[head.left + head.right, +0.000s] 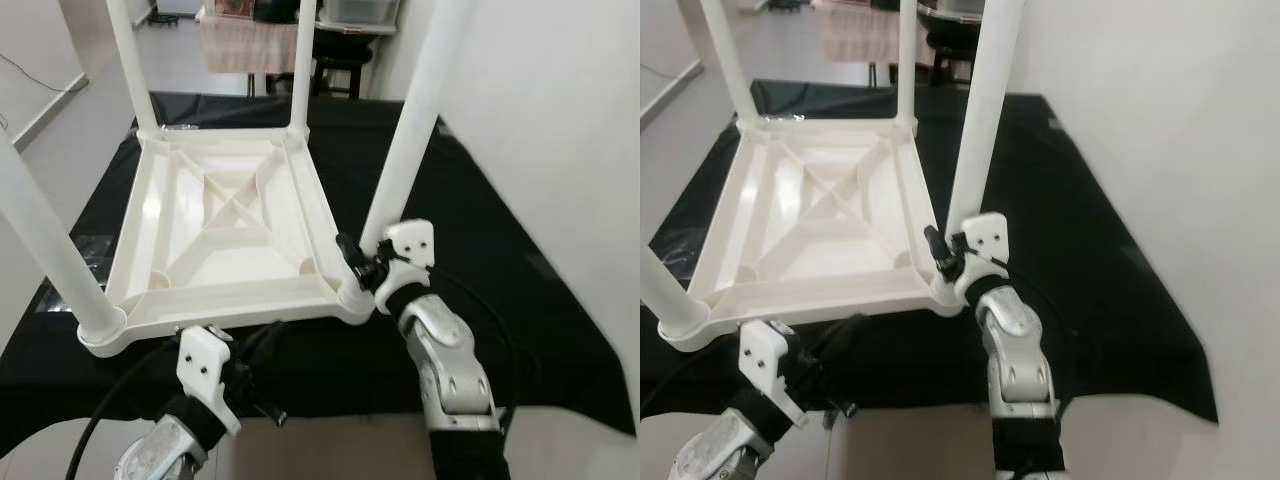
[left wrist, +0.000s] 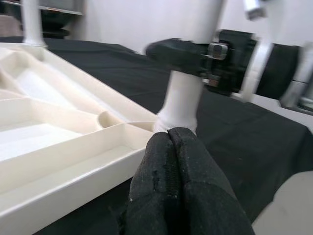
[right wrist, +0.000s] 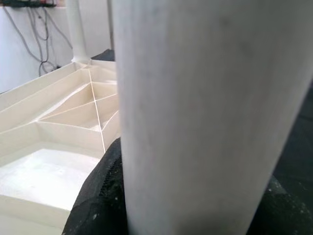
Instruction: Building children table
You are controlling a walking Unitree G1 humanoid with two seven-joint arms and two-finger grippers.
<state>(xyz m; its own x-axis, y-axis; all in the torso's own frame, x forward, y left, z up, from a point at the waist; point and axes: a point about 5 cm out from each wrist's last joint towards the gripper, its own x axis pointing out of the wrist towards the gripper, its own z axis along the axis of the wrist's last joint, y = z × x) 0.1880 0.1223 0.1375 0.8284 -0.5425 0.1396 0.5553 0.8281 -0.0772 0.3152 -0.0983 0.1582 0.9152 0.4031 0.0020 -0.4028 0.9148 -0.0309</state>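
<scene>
The kids' table top lies upside down on a black cloth spread over a work table, ribbed underside facing up, w/ four white legs standing in its corner sockets. The near-right leg is the one being worked: the right gripper sits low on it, just above the socket, black fingers wrapped around the tube and clamped on it, as the right wrist view shows w/ the leg right up against the lens. The left gripper hangs near the front edge of the top, towards that same corner, its two fingers pressed together and holding nothing. Near-left leg and both far legs look upright; can't tell whether any is fully seated. Looks like the last leg is being pushed or twisted home, so the job seems close to done bar flipping it over. Risks as I see it: pushing off-axis could tilt the leg and jam it in the socket, and since nothing pins the top down, it could slide on the cloth or lift at the far side. A stool and a draped table stand beyond the cloth, white wall to the right.
</scene>
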